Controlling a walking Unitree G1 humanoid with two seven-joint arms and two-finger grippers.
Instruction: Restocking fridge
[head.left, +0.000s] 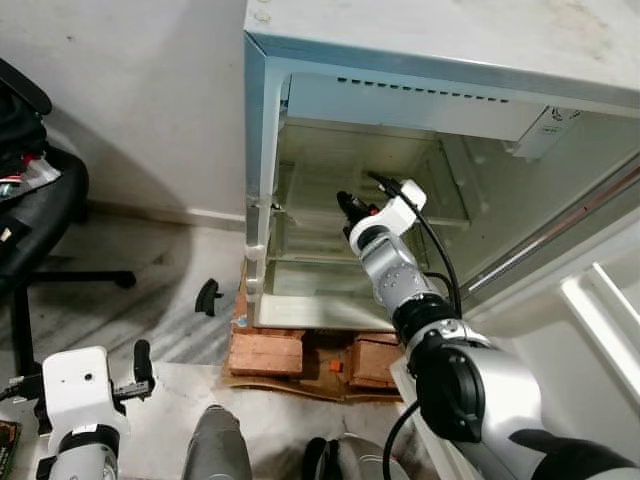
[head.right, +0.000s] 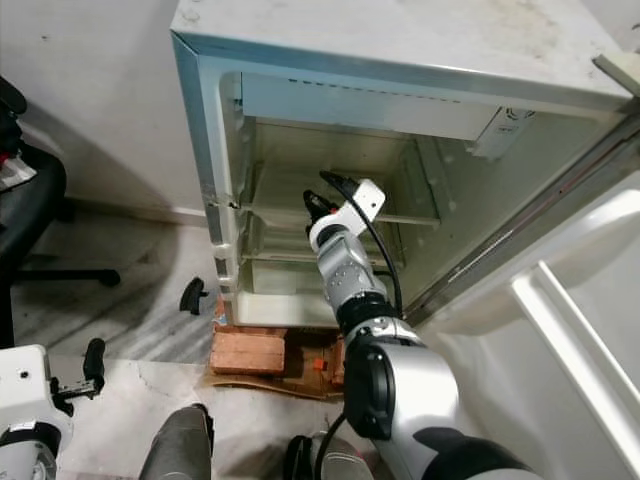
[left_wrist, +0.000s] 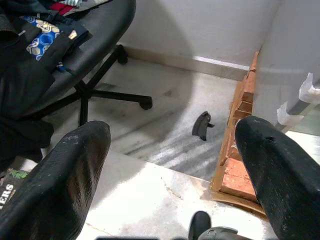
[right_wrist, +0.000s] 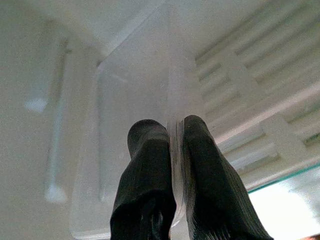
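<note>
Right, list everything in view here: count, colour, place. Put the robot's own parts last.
Fridge: one, white with a pale inside, door swung open to the robot's right, standing straight ahead.
Clear plastic container: one, transparent, inside the fridge, its wall pinched between the right gripper's fingers.
Bricks: several, reddish, under the fridge's front edge.
Office chair: one, black, on the floor to the robot's left, with clothes piled on the seat.
Small curved part: one, black, on the floor between chair and bricks.
Left gripper: one, black fingers open, held low above the floor.
Right gripper: one, black fingers, reaching into the fridge, shut on the container wall.
</note>
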